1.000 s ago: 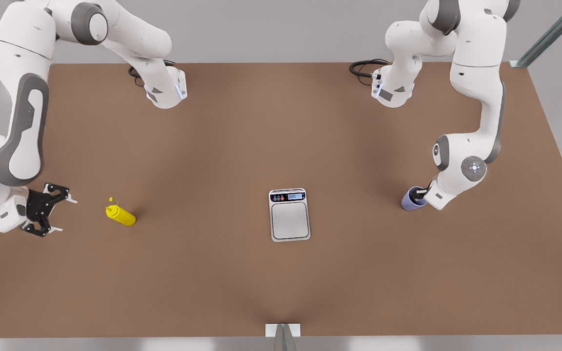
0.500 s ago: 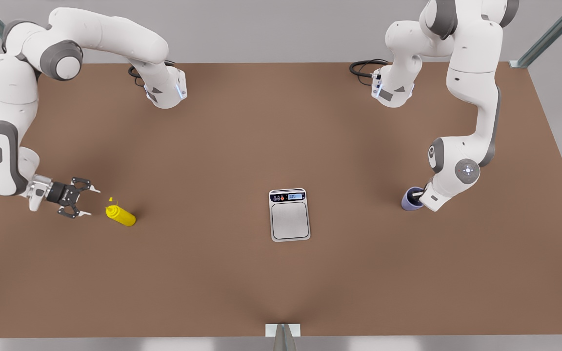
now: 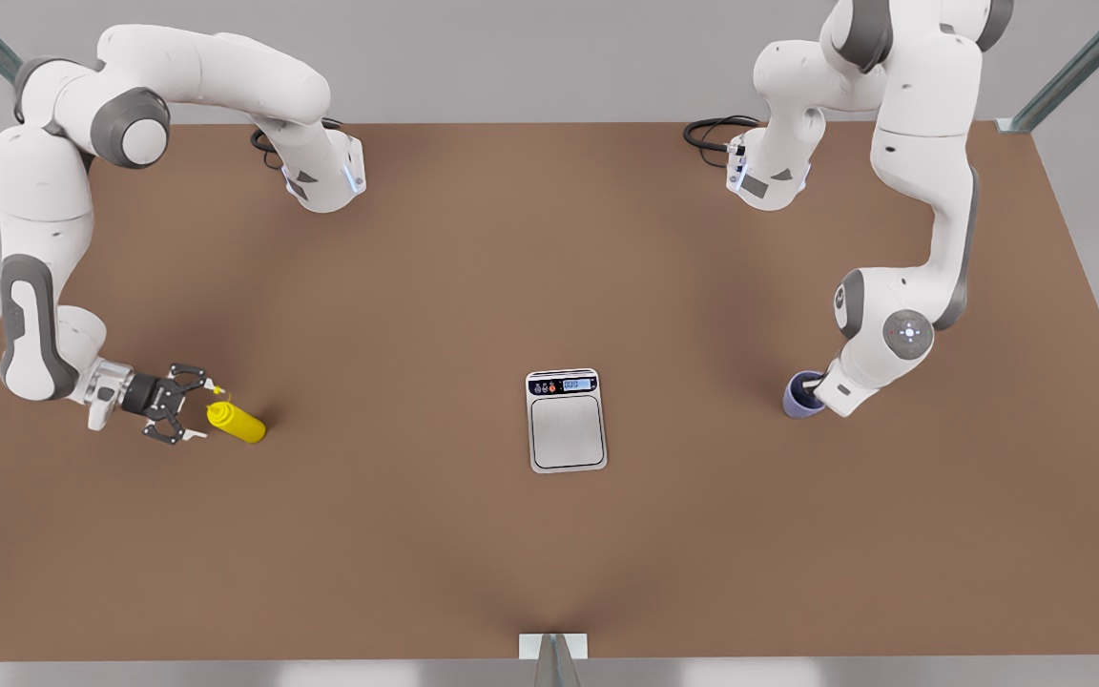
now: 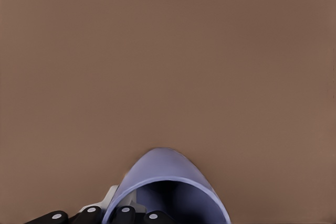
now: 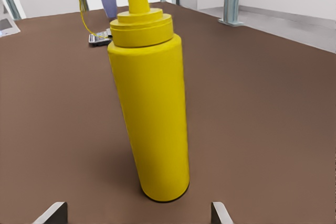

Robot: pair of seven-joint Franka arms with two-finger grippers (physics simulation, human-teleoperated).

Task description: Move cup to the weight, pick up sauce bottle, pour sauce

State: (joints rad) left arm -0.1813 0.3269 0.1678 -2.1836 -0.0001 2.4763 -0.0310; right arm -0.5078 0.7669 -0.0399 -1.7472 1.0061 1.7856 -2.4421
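The lavender cup (image 3: 798, 395) stands on the table at the front view's right, well apart from the weight (image 3: 566, 421) in the middle. My left gripper (image 3: 813, 388) is shut on the cup's (image 4: 157, 169) rim, one finger inside the wall and one outside. At the front view's left the yellow sauce bottle (image 3: 238, 423) stands upright. My right gripper (image 3: 202, 412) is level with the table and open, its fingertips (image 5: 52, 211) spread wide just short of the bottle (image 5: 149, 103), not touching it.
The brown table (image 3: 416, 286) is bare apart from these things. Both arm bases and black cables (image 3: 714, 131) sit along the far edge. A metal post (image 3: 553, 658) stands at the near edge. The right wrist view shows the weight (image 5: 98, 38) and cup (image 5: 108, 5) far behind the bottle.
My right gripper has swung down and toward the bottle from the front view's left until its fingertips are just short of its base. My left arm has shifted slightly at the cup, which has barely moved.
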